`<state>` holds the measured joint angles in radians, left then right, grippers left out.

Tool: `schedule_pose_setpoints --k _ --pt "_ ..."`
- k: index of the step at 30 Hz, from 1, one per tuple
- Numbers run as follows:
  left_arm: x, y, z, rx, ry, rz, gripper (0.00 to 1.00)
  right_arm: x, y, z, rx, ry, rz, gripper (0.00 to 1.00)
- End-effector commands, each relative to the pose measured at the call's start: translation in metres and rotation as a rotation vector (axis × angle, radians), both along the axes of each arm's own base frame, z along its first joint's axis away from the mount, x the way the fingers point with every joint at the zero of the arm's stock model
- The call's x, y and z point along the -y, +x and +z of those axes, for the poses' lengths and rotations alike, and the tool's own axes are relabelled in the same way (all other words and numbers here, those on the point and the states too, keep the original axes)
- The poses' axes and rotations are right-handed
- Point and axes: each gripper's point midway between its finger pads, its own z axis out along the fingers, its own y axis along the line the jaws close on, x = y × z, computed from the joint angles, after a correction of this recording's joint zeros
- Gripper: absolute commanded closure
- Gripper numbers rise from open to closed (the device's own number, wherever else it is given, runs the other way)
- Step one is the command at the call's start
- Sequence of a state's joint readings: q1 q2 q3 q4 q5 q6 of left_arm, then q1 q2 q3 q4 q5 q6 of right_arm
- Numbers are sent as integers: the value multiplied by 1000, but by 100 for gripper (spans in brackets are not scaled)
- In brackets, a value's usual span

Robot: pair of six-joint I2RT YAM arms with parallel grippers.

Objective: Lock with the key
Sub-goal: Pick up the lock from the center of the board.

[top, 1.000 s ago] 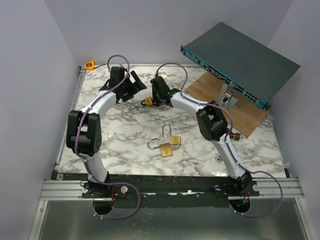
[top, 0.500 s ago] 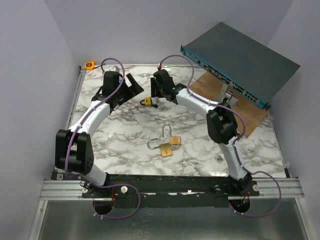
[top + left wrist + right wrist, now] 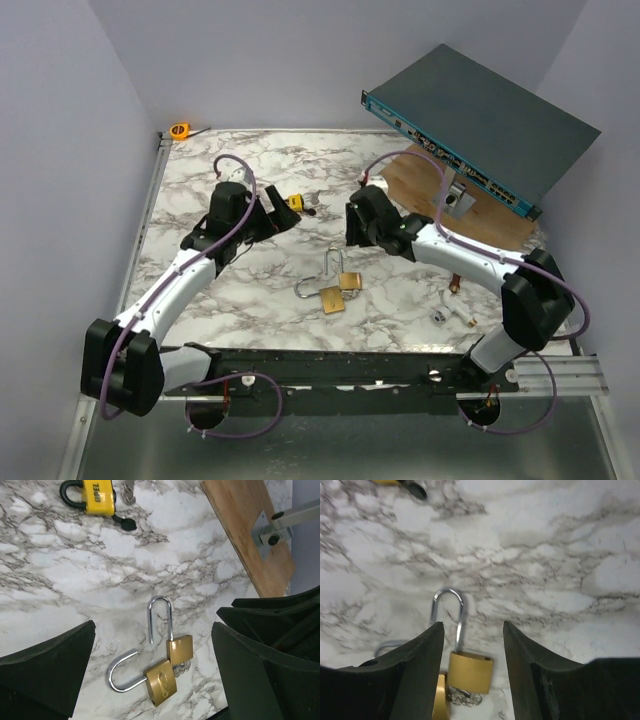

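Note:
A yellow padlock (image 3: 297,203) with a black shackle lies on the marble table (image 3: 220,290); in the left wrist view (image 3: 96,490) a black-headed key (image 3: 128,524) lies next to it. Two brass padlocks with open steel shackles lie mid-table, the smaller (image 3: 348,281) beside the larger (image 3: 331,299). My left gripper (image 3: 279,214) is open and empty, just left of the yellow padlock; the left wrist view looks down on both brass locks (image 3: 161,681). My right gripper (image 3: 353,232) is open, above the smaller brass lock (image 3: 470,672), whose body lies on the table well below its fingers (image 3: 417,670). A silver key ring (image 3: 465,698) shows beneath that lock.
A blue-grey rack unit (image 3: 480,110) stands tilted on a metal bracket over a wooden board (image 3: 480,225) at the back right. An orange tape measure (image 3: 180,130) lies in the back left corner. Small metal bits (image 3: 441,317) lie near the right arm.
Both arms have drawn back from the far side toward the near edge. The right gripper left the yellow padlock and now hovers over the brass padlocks. The yellow padlock stays on the table.

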<state>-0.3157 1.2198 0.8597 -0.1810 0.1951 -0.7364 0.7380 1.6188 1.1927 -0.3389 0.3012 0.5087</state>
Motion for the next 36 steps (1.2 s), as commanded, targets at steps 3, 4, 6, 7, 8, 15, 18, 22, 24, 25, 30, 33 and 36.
schedule_pose_setpoints --k 3,4,6,7,8,15,18,22,24,25,30,33,36 --pt "13 -28 -4 18 -11 -81 2 10 -29 -51 -92 -37 15 51" --pt "14 -30 -5 17 -13 -83 2 6 -30 -54 -98 -35 24 53" --pt "14 -34 -10 6 -17 -89 2 -3 -32 -63 -105 -43 41 53" --pt "14 -35 -12 1 -16 -87 1 -7 -32 -65 -106 -45 48 53" --pt "13 -37 -16 -8 -14 -87 1 -12 -33 -69 -113 -46 58 54" --pt "11 -41 -28 -26 -17 -77 2 -31 -40 -92 -139 -102 80 58" --pt "12 -40 -29 -26 -23 -74 2 -31 -40 -102 -152 -118 66 62" --pt "14 -38 -32 -32 -24 -78 2 -31 -39 -113 -164 -134 56 69" --pt "15 -36 -35 -35 -22 -81 2 -33 -39 -116 -166 -132 59 71" --pt "15 -35 -35 -32 -21 -82 2 -34 -39 -116 -164 -136 57 73" --pt "21 -28 -39 -40 -7 -118 3 -30 -42 -116 -155 -141 45 94" --pt "27 -23 -39 -30 10 -166 7 -24 -42 -106 -122 -126 26 99" --pt "42 -21 -40 -27 17 -294 13 -24 -43 -92 -79 -82 39 99"
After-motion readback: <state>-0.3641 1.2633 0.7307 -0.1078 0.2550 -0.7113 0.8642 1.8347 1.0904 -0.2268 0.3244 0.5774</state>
